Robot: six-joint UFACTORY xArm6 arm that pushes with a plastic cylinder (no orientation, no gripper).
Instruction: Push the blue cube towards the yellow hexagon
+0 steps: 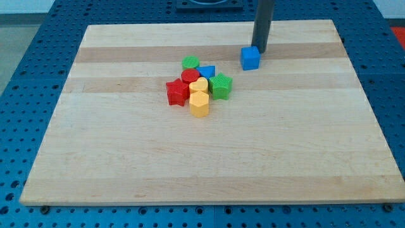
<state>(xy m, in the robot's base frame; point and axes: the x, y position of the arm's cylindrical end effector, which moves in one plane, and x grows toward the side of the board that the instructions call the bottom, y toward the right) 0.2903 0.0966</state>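
Note:
The blue cube (250,58) sits on the wooden board near the view's top, right of centre. My tip (260,50) stands just behind the cube at its upper right, touching or nearly touching it. The yellow hexagon (199,104) lies at the bottom of a cluster of blocks, to the lower left of the cube, well apart from it.
The cluster also holds a yellow heart (199,86), a red star (178,92), a red round block (190,77), a green round block (190,63), a blue block (207,71) and a green star-like block (221,85). The board (209,164) lies on a blue perforated table.

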